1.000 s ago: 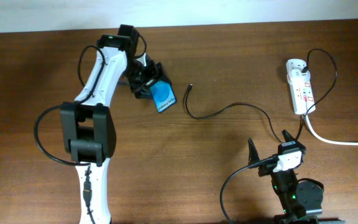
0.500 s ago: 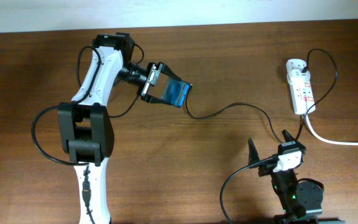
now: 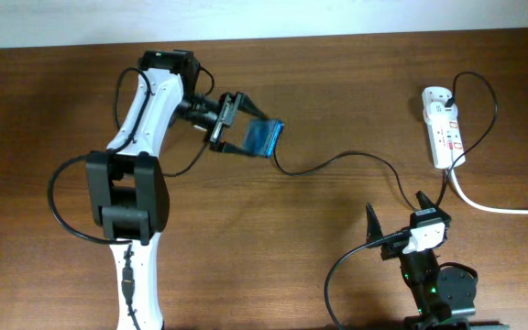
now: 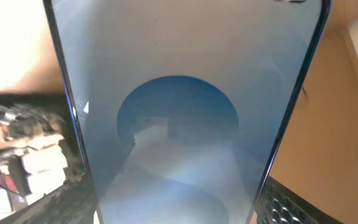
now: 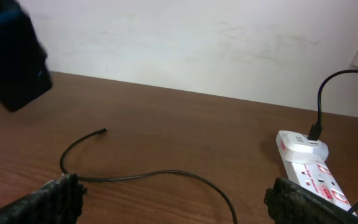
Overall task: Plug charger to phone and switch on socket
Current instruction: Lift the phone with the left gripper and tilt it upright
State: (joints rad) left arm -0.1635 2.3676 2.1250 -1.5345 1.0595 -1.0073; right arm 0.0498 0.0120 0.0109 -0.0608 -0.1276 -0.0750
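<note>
Phone (image 3: 264, 137) first, overhead view: L gripper (image 3: 244, 130) is clamped on its near end and holds it off the table (image 3: 337, 82), tilted, blue screen partly up. A sec ago it hung further left, well short of the charger (image 3: 337, 158) tip. Now the far end sits over the spot where the tip lay, so the tip is hidden here. The phone is still well above the plug, not mated yet. R gripper (image 3: 395, 215) is parked at the near edge w/ jaws spread wide and empty, same as before. Socket (image 3: 443, 128) is at the right, cable running into it, unmoved.

L wrist view: phone (image 4: 179, 112) fills the frame, gripped both sides; nothing else is readable.

R wrist view: charger (image 5: 148, 177) curls across bare wood, tip (image 5: 102, 130) loose on the table. A dark blur top left is prob. the phone (image 5: 11, 56), above and apart from the tip. Socket (image 5: 309, 168) is to the right.

Room: wide bare wood mid-table between the arms. The socket is on the right w/ its white cord (image 3: 502, 209) trailing off, so approach from the left.
</note>
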